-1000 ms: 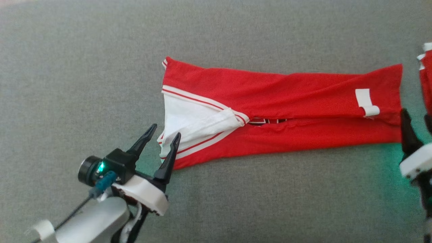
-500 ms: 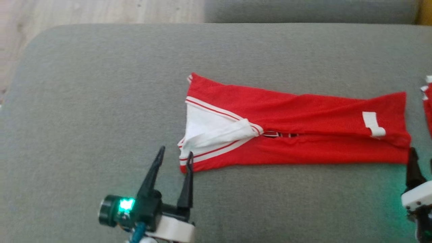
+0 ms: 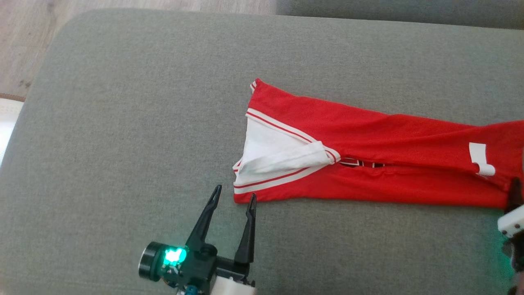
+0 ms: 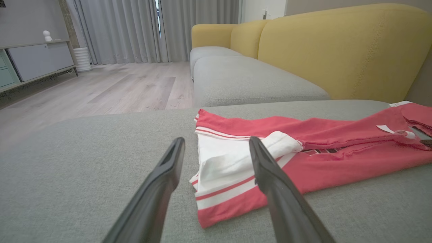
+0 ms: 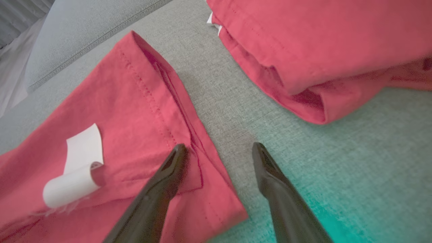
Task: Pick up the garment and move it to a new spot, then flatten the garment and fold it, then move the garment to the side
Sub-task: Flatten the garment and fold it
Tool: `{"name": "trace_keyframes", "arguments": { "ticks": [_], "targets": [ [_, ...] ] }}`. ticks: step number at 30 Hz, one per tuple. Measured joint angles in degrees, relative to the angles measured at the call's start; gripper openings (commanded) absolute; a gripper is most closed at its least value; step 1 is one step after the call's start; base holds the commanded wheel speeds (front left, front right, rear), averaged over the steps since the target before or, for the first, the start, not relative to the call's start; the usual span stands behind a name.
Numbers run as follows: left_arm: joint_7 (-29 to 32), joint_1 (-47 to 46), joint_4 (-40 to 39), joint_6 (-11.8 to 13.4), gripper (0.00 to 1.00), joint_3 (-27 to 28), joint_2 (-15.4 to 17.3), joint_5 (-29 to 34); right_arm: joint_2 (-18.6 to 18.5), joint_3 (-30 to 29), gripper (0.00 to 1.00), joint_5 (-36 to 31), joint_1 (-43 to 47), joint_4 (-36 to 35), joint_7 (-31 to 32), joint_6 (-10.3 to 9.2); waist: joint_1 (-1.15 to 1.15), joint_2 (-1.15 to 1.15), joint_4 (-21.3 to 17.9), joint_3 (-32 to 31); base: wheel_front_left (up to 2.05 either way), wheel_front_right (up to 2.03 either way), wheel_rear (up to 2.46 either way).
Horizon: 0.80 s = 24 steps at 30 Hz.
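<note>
Left gripper (image 3: pixel 235 191) is hovering with its two dark fingers spread wide and gripping nothing, its tips pointing at the near corner of the garment's (image 3: pixel 389 135) white-trimmed end and sitting just beside that hem. That red garment is lying flat and folded lengthwise on the grey cushion (image 3: pixel 123 123), stretching from the middle of the head view out to its right edge, with a white panel showing at the open end and a curled white label (image 3: pixel 479 157) near the other end. Right gripper (image 5: pixel 219 145) is likewise standing fully open and empty at that far end, one finger lying over the stitched hem corner and the other over bare cushion; whether the finger is touching the cloth is not clear. Just beyond it, a second red folded piece (image 5: pixel 303 50) is resting on the same cushion.
</note>
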Motion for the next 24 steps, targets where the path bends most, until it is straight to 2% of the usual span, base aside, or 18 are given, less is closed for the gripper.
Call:
{"name": "trace_keyframes", "arguments": {
  "ticks": [2, 3, 12, 20, 24],
  "targets": [
    [0.0, 0.2, 0.2, -0.4, 1.0, 1.2, -0.5, 0.8, 0.1, 0.2, 0.06, 1.1, -1.3, 1.2, 0.4, 0.0, 0.0, 0.0, -0.4, -0.1, 0.0, 0.0, 0.0],
    [0.0, 0.4, 0.2, -0.7, 1.0, 1.7, -0.7, 1.1, 0.1, 0.7, 0.0, 1.8, -1.7, 1.5, 0.6, 0.0, 0.0, 0.0, -0.6, -0.2, 0.0, 0.0, 0.0],
    [0.0, 2.5, 1.2, -2.7, 1.0, 5.4, -1.8, 3.6, 0.1, 5.3, 0.0, 7.5, 0.6, -0.3, -0.8, 0.0, 0.0, 0.0, -1.7, -1.7, 0.0, 0.0, 0.0],
    [0.0, 4.5, 1.2, -4.6, 1.0, 9.1, -2.6, 4.4, -3.5, 4.2, 0.0, 14.9, 7.0, -11.8, 0.0, 0.0, 0.0, 0.0, -1.3, -2.7, 0.0, 0.0, 0.0],
    [0.0, 4.7, 1.6, -5.7, 1.0, 9.9, -3.0, 5.3, -3.1, 5.7, 0.0, 16.4, 8.3, -17.9, 1.1, 0.0, 0.0, 0.0, -0.9, -3.5, 0.0, 0.0, 0.0]
  ]
}}
